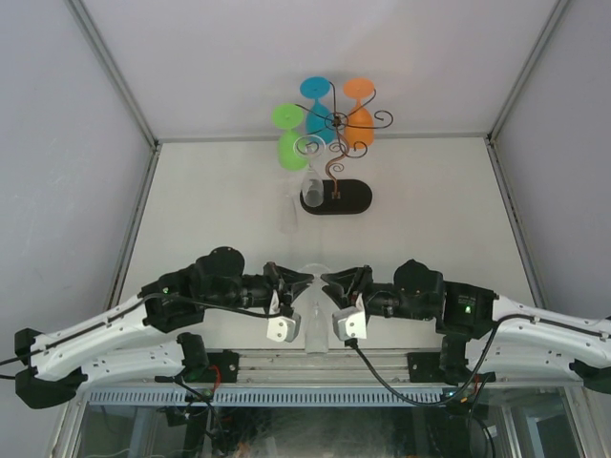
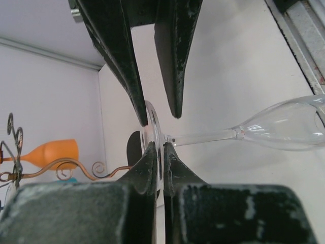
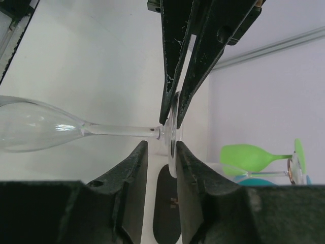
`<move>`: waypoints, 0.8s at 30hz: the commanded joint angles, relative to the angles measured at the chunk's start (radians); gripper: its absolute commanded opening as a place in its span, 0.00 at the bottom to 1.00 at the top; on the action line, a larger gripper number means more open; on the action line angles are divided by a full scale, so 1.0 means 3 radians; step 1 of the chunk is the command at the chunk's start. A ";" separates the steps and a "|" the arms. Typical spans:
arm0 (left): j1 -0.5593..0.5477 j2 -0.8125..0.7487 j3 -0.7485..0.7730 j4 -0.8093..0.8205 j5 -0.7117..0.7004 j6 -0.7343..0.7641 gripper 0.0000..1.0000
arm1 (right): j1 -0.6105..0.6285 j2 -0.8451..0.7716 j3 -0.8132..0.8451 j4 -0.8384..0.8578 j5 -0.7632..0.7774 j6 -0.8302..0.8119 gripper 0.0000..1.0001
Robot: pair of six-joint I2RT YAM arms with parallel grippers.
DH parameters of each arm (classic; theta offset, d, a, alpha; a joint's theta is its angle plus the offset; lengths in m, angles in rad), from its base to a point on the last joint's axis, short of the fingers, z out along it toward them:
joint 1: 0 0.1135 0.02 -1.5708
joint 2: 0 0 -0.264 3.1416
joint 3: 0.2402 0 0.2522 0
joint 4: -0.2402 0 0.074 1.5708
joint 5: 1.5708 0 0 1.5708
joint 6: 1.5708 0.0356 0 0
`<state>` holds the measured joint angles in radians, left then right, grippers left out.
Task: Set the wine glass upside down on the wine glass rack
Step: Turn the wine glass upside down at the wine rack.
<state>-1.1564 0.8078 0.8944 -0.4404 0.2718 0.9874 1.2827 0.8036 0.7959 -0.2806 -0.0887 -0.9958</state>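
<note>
A clear wine glass (image 1: 315, 320) hangs upside down between my two grippers above the near table edge, with its bowl down and its foot up. My left gripper (image 1: 305, 278) is shut on the foot's rim (image 2: 154, 133). The stem (image 2: 203, 137) and bowl run off to the right in the left wrist view. My right gripper (image 1: 327, 279) is open, its fingers (image 3: 139, 152) either side of the foot (image 3: 172, 133). The wine glass rack (image 1: 336, 143), brown scrolled wire on a black oval base (image 1: 353, 197), stands at the back middle.
Green (image 1: 288, 134), blue (image 1: 318, 105) and orange (image 1: 359, 119) glasses hang upside down on the rack, with a clear one (image 1: 312, 181) by the base. The orange glass (image 2: 51, 152) and green glass (image 3: 249, 157) show in the wrist views. Enclosure walls stand left, right and back.
</note>
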 commanded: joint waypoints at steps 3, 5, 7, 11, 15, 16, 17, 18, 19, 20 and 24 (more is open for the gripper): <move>0.0000 -0.0144 -0.0040 0.0335 -0.0304 -0.0025 0.00 | 0.0089 -0.0221 0.0179 0.0063 0.0198 0.0102 0.40; 0.0003 -0.0176 -0.0086 0.0418 -0.0402 -0.0041 0.00 | 0.0101 -0.0283 0.0175 0.0035 0.0251 0.0221 0.47; 0.0003 -0.0199 -0.0119 0.0479 -0.0475 -0.0041 0.00 | 0.0106 -0.0342 0.0175 0.0017 0.0331 0.0388 0.54; 0.0004 -0.0247 -0.0188 0.0558 -0.0598 -0.0034 0.00 | 0.0106 -0.0474 0.0178 -0.0019 0.0538 0.0742 0.66; 0.0007 -0.0278 -0.0261 0.0641 -0.0676 -0.0028 0.00 | 0.0106 -0.0635 0.0138 0.0050 0.0709 0.1114 0.75; 0.0012 -0.0284 -0.0275 0.0663 -0.0686 -0.0029 0.00 | 0.0106 -0.0671 0.0136 0.0058 0.0745 0.1220 0.76; 0.0014 -0.0287 -0.0284 0.0687 -0.0698 -0.0030 0.00 | 0.0106 -0.0705 0.0134 0.0069 0.0775 0.1361 0.77; 0.0026 -0.0293 -0.0293 0.0704 -0.0701 -0.0033 0.00 | 0.0106 -0.0732 0.0133 0.0073 0.0811 0.1517 0.77; 0.0034 -0.0299 -0.0305 0.0719 -0.0702 -0.0038 0.00 | 0.0106 -0.0758 0.0131 0.0076 0.0860 0.1710 0.77; 0.0048 -0.0308 -0.0314 0.0757 -0.0698 -0.0049 0.00 | 0.0106 -0.0779 0.0135 0.0081 0.0903 0.1912 0.78; 0.0123 -0.0337 -0.0342 0.0883 -0.0655 -0.0126 0.00 | 0.0101 -0.0737 0.0115 0.0062 0.1218 0.2694 0.78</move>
<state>-1.1416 0.7330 0.8062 -0.2932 0.0795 0.9810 1.3052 0.5705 0.7986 -0.2924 0.1589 -0.4873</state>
